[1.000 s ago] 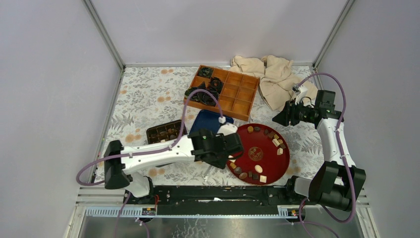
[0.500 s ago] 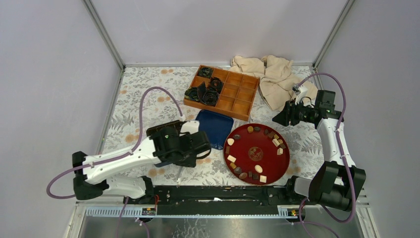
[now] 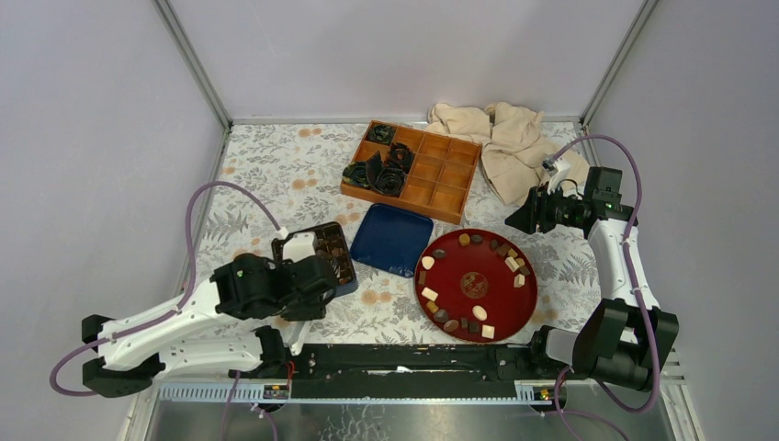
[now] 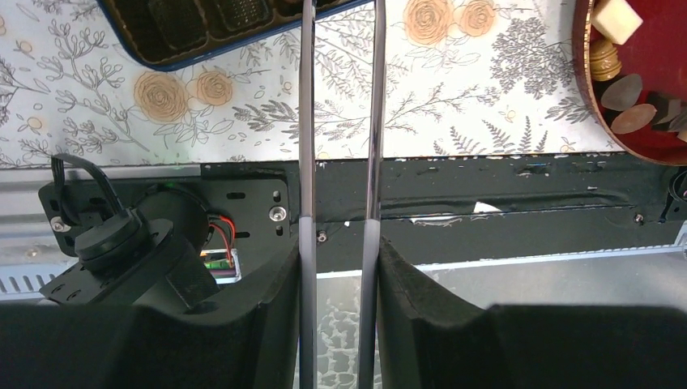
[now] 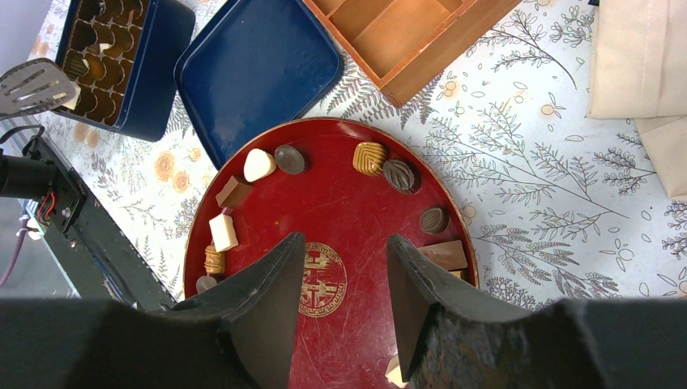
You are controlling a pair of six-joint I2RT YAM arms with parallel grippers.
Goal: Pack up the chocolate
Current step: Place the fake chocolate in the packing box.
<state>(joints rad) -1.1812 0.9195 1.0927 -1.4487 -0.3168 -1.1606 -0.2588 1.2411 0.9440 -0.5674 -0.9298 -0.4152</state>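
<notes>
The chocolate (image 3: 478,313) lies as several brown and cream pieces round the rim of a red plate (image 3: 473,285); a cream piece (image 5: 259,164) shows in the right wrist view. My left gripper (image 3: 310,276) is shut on metal tongs (image 4: 306,121), whose spoon tips (image 5: 32,85) hold a cream piece over the blue compartment box (image 3: 321,250). In the left wrist view the left gripper (image 4: 339,251) squeezes both tong arms, with the blue box (image 4: 202,32) beyond them. My right gripper (image 5: 344,251) stands open and empty, high above the red plate (image 5: 348,203).
A wooden divided tray (image 3: 432,175) with black paper cups (image 3: 381,175) stands at the back. A beige cloth (image 3: 501,142) lies behind it on the right. The blue lid (image 3: 393,237) rests between box and plate. A black rail (image 3: 404,358) runs along the near edge.
My left arm has swung left from the red plate's edge to the blue box, carrying the tongs. The right arm has not moved.
</notes>
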